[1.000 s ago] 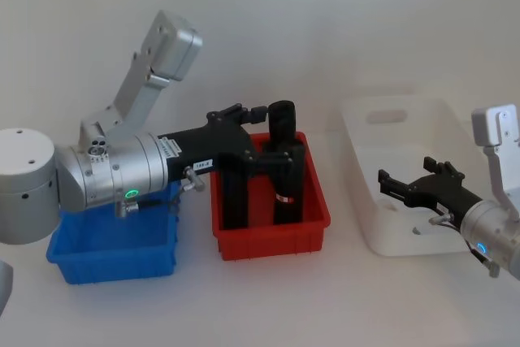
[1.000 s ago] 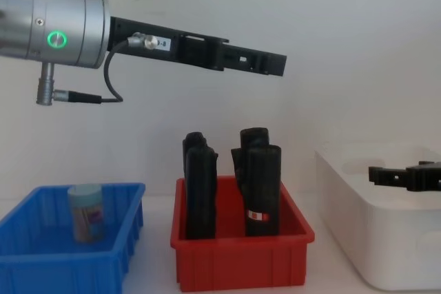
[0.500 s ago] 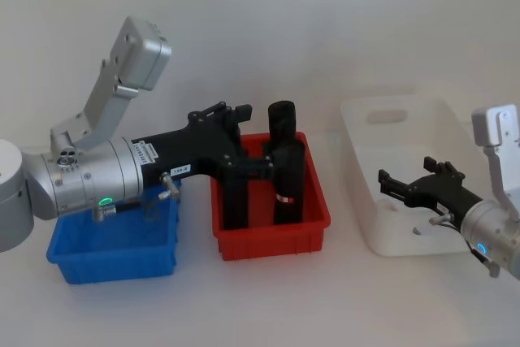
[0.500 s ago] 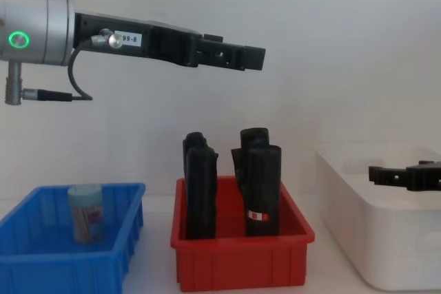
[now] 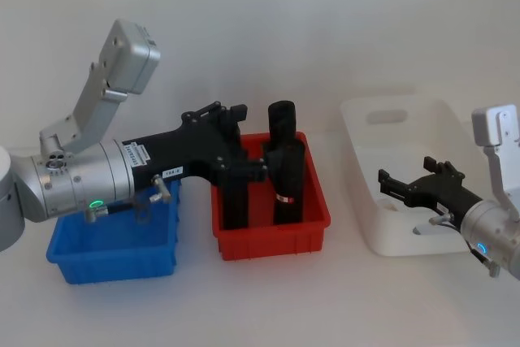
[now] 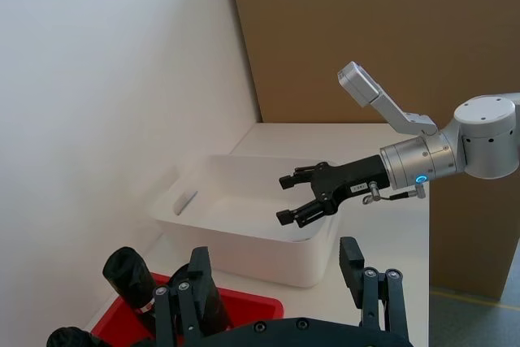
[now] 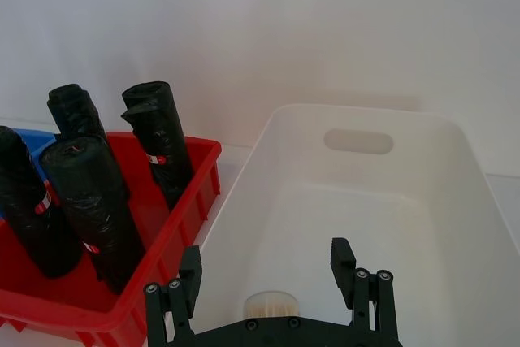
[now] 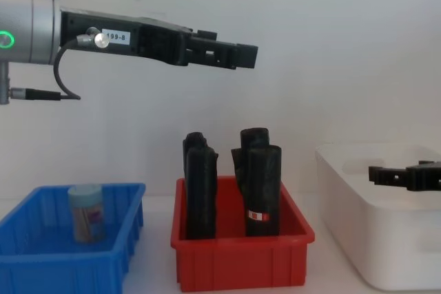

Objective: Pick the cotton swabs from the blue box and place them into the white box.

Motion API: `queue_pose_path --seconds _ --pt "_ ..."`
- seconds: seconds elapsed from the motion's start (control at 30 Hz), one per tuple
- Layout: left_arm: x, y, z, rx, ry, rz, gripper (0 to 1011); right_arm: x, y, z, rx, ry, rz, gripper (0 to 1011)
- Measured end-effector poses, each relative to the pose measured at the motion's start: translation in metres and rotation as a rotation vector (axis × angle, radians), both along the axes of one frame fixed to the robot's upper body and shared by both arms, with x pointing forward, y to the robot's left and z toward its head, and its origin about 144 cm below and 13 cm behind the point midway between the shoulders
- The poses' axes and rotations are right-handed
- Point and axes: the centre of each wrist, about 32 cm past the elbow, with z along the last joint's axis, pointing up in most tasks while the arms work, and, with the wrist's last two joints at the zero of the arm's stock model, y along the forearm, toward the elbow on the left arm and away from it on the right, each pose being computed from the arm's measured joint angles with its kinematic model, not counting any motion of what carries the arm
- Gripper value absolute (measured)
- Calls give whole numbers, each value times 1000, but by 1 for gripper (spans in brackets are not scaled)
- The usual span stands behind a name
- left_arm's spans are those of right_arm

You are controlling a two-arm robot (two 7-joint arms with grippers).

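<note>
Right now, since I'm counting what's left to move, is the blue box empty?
No, one cotton swabs jar stands upright inside the blue box in the chest view.

The left arm reaches forward, raised high on the left. The left gripper [image 8: 242,55] points right with its fingers spread wide. The right arm waits low on the right, and the right gripper [image 5: 385,182] is spread too.

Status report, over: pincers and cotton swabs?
Left pincer open, high above the red bin. Right pincer open over the white box, one swab jar inside. Second jar in the blue box.
</note>
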Motion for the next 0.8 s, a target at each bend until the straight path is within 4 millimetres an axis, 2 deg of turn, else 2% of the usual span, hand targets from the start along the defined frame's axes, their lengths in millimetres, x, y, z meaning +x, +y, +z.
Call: queue_pose_path --seconds 0.4,0.8 --pt "-1 1 -1 -1 -4 3 1004 -2 1 0 0 -3 1 1001" --pt "-7 -10 -22 -7 -28 96 1004 -27 8 -4 -4 -62 -2 1002"
